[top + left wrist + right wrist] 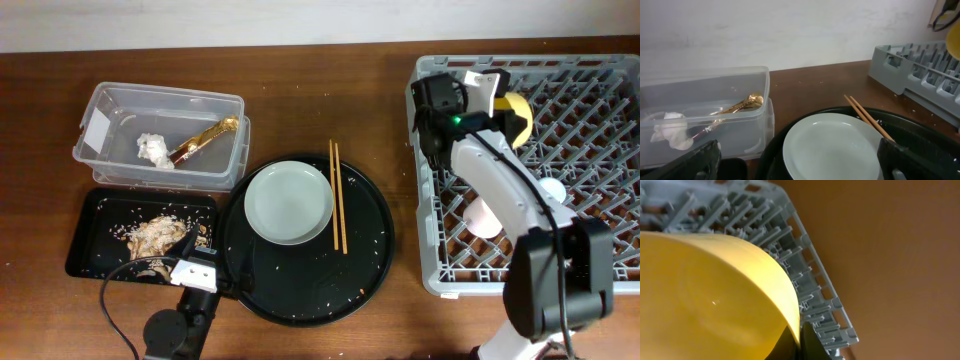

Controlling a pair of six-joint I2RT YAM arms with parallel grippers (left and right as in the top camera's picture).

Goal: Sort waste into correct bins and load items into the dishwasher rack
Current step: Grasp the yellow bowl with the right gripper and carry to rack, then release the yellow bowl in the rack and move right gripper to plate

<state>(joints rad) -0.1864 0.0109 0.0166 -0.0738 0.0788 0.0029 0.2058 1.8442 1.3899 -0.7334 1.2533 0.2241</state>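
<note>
Yellow bowl [519, 118] hangs clamped at its rim in the right gripper's [503, 106] fingers, over the dishwasher rack's [600, 120] 11 o'clock corner. The left gripper [197, 262], fingers spread wide and empty, is the nearer arm to the plate [289, 203], which lies at its 1 o'clock on the round tray [370, 250].

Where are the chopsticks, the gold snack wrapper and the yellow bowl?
chopsticks [336, 195], overhead view, midway along the pair.
gold snack wrapper [742, 105], left wrist view, its shiny gold end.
yellow bowl [705, 295], right wrist view, its broad yellow surface.
</note>
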